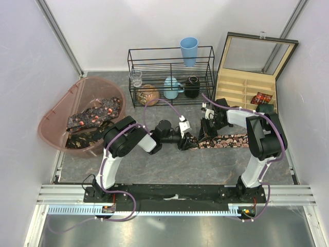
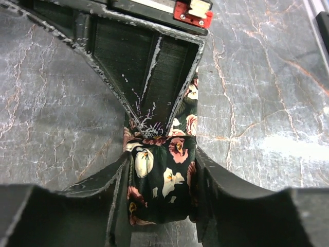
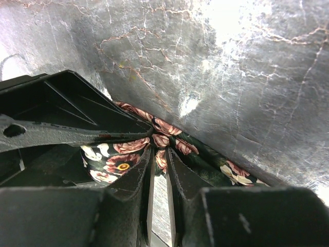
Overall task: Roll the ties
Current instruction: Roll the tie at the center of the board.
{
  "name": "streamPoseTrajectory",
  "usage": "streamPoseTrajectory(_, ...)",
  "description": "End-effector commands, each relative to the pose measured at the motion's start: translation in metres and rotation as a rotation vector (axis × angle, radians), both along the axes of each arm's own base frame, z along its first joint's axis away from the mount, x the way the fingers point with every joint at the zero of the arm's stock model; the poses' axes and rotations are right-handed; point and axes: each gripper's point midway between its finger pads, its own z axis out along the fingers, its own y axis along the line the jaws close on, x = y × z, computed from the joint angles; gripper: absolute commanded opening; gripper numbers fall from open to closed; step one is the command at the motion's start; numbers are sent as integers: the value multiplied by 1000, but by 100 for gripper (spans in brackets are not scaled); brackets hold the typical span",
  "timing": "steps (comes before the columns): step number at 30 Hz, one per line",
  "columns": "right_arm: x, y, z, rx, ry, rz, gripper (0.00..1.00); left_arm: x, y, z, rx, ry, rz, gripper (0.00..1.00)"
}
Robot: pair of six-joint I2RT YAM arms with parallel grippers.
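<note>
A dark floral tie (image 1: 226, 140) lies flat on the marble table, running right from both grippers. Its left end is rolled into a small coil (image 2: 162, 177). My left gripper (image 2: 162, 154) (image 1: 186, 140) has its fingers (image 2: 115, 180) pressed against both sides of that coil. My right gripper (image 3: 160, 152) (image 1: 206, 130) comes in from the far side, and its narrow jaws pinch a fold of the same tie (image 3: 177, 144) right beside the coil. More ties (image 1: 95, 116) lie heaped in the pink tub (image 1: 54, 116). One rolled tie (image 1: 261, 98) sits in a compartment of the wooden box.
A black wire rack (image 1: 171, 74) stands at the back with a blue cup (image 1: 188, 50) on top and a glass, a bowl, a teapot and a dark jar inside. The wooden compartment box (image 1: 241, 87) with its lid raised is at the back right.
</note>
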Motion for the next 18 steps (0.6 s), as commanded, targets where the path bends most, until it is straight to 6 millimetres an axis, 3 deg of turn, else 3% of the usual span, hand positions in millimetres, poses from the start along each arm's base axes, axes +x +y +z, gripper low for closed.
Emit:
streamPoseTrajectory(1, -13, -33, -45, -223, 23, 37, 22, -5, 1, -22, 133, -81, -25, 41)
streamPoseTrajectory(6, -14, -30, -42, -208, 32, 40, 23, -8, 11, -39, 308, -163, -35, 37)
streamPoseTrajectory(7, -13, -29, -40, -203, 28, 41, 23, -13, 20, -51, 381, -140, -40, 36)
streamPoseTrajectory(9, -12, -27, -36, -189, 33, 36, 24, -8, 18, -47, 422, -158, -41, 30)
streamPoseTrajectory(18, -8, -16, -17, -112, 41, 22, 26, -16, 51, -66, 725, -94, -122, 14)
